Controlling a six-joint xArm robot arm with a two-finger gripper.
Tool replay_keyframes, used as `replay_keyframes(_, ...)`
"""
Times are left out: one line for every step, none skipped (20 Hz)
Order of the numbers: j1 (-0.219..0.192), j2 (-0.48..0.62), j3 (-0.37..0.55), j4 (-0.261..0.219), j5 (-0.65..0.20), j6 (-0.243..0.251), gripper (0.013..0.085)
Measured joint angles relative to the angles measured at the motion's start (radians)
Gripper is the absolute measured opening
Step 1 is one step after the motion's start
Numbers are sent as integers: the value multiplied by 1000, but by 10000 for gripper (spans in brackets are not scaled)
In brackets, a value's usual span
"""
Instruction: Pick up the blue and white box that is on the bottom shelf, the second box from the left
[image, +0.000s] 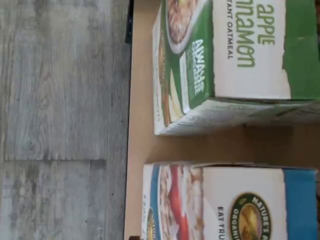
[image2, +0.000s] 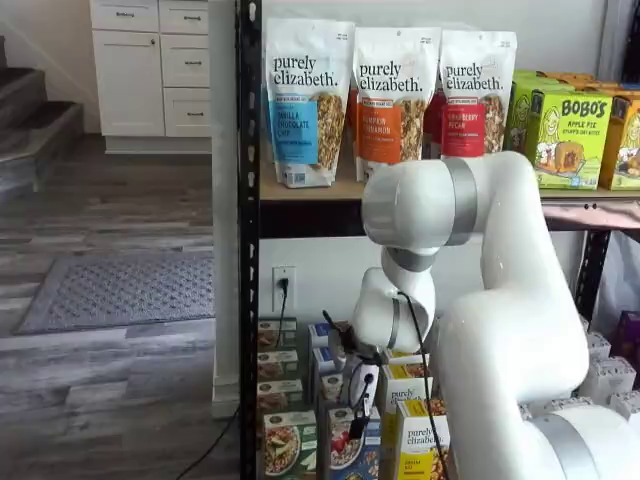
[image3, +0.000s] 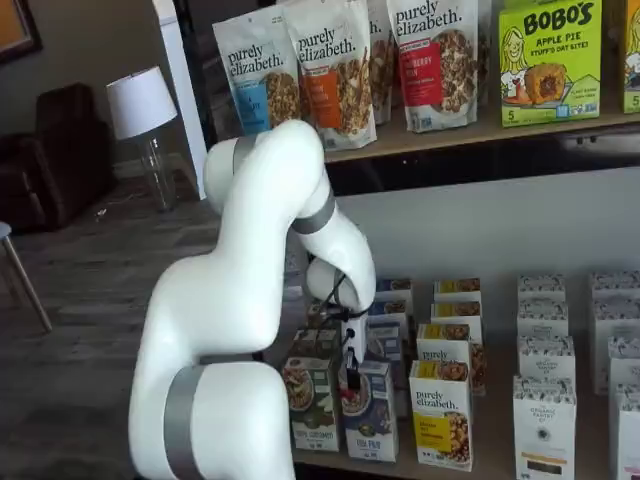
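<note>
So the blue and white box (image3: 369, 411) stands upright at the front edge of the bottom shelf (image3: 480, 470), long axis vertical, printed face turned out toward the room. It's plain cardboard with crisp corners, a white band up top and a round bowl picture with red berries. In the wrist view the same box (image: 235, 202) shows its white top panel and blue side, sitting on a smooth tan board, and the green-fronted box (image: 220, 55) is just beside it with a narrow gap between. Glossy granola bags (image2: 375, 95) line the upper board. The hand (image3: 352, 378) hangs right above the blue box, fingers spread as wide as they go, holding nothing.
</note>
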Motion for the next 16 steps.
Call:
replay_keyframes(0,4,-5,0,-1,0,850)
replay_keyframes(-1,9,-10,-4,-2,3,850)
replay_keyframes(-2,13,-16,-12,0,10,850)
replay_keyframes(-2,17,-21,-24,2,20,850)
replay_keyframes(-3,22,-28,-39,5,32,850)
replay_keyframes(-4,25,-33,-49,8,40,850)
replay_keyframes(-5,30,-40,-60,13,50,850)
replay_keyframes(-6,35,-47,-70,21,59,850)
replay_keyframes(-7,41,-56,-84,31,71,850)
replay_keyframes(-7,46,-63,-96,40,81,850)
replay_keyframes(-8,51,-71,-108,51,91,850)
replay_keyframes(-8,54,-78,-114,61,97,850)
replay_keyframes(-8,57,-82,-117,68,100,850)
replay_keyframes(-8,58,-85,-121,73,104,850)
replay_keyframes(-8,59,-86,-126,76,108,850)
replay_keyframes(-7,60,-85,-128,76,110,850)
